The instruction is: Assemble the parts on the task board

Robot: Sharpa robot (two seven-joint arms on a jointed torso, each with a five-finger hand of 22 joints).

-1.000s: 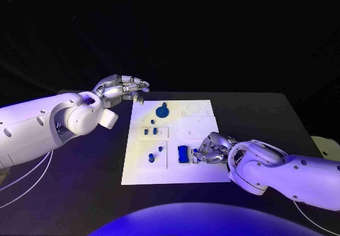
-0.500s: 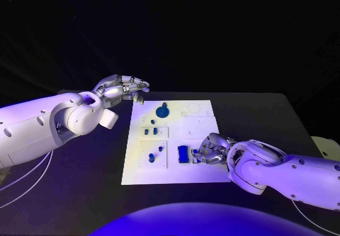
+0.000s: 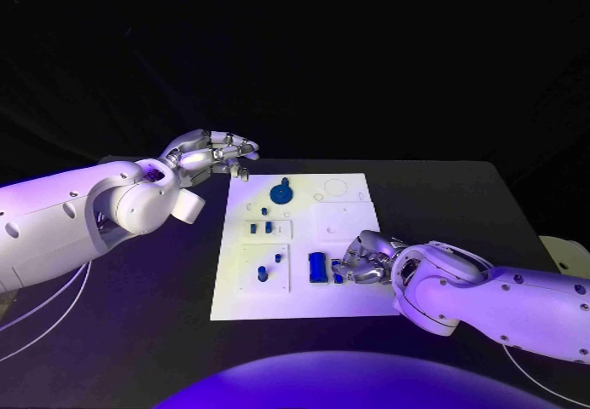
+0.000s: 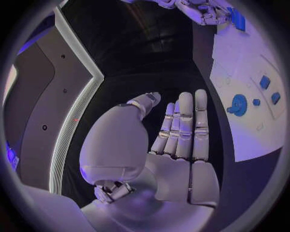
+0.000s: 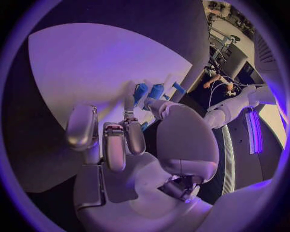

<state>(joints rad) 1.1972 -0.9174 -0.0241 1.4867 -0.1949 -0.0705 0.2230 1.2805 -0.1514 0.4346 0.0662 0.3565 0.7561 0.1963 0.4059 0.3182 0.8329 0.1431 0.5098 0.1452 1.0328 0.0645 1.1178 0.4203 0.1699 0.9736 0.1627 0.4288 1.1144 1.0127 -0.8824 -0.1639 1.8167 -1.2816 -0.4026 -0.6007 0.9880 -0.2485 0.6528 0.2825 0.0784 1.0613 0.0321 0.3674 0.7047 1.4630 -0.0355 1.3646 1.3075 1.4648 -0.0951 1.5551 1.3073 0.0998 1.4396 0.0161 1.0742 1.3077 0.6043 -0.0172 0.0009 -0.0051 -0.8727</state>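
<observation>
The white task board [image 3: 347,223] lies mid-table. On it are a round blue disc [image 3: 283,192], five small blue pegs [image 3: 261,227] and an upright blue block [image 3: 319,267]. My right hand [image 3: 365,259] hovers over the board's near right part, fingers curled down beside the block, and pinches a small blue part [image 3: 337,266] between thumb and finger; a sliver of that part [image 5: 144,126] shows at the fingertips. My left hand [image 3: 211,154] hovers off the board's far left corner. Its fingers [image 4: 184,126] lie straight and hold nothing.
The black table [image 3: 147,281] spreads wide on both sides of the board. In the left wrist view the board [image 4: 241,63] carries the disc [image 4: 239,104] and small blue pieces [image 4: 265,82], with my right hand [image 4: 205,10] at its far end.
My right hand has crept slightly left, closer to the blue block. The left hand has stayed still.
</observation>
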